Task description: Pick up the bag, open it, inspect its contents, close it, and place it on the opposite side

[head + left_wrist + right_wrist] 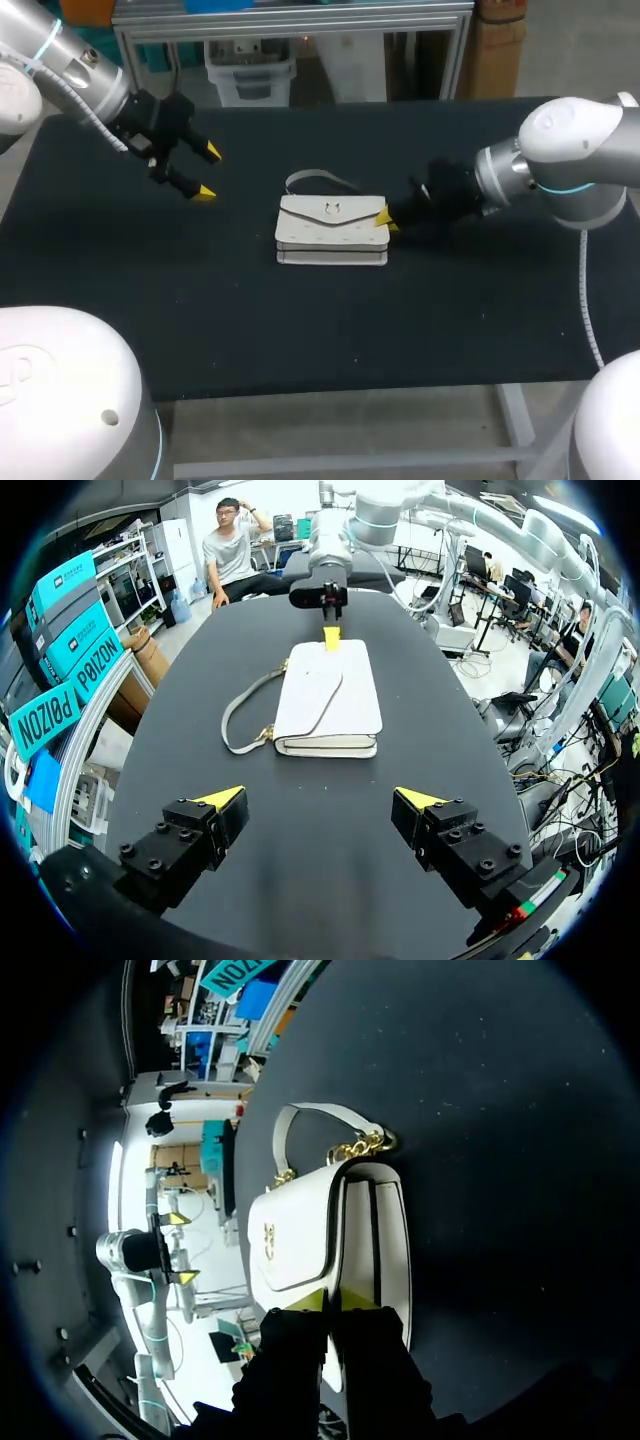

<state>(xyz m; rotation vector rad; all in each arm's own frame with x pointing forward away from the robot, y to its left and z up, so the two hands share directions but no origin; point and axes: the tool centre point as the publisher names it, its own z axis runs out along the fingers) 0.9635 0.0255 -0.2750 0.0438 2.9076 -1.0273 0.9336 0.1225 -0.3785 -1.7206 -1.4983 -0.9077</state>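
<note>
A white handbag (pixel 332 232) lies flat at the middle of the black table (pixel 300 330), flap down, gold clasp on top, its strap (pixel 315 180) looped on the far side. My right gripper (pixel 384 218) is at the bag's right end, shut. In the right wrist view the edge of the flap (pixel 300 1230) runs in between the gripper's (pixel 332 1302) two yellow tips, one above it and one below. My left gripper (pixel 205 172) hangs wide open above the table, well to the left of the bag and touching nothing. The left wrist view shows the bag (pixel 325 695) ahead of that gripper's (pixel 320 800) spread fingers.
Bare black tabletop surrounds the bag on every side. The strap (pixel 240 715) lies slack on the cloth beside the bag, joined to it by a short gold chain (pixel 362 1145).
</note>
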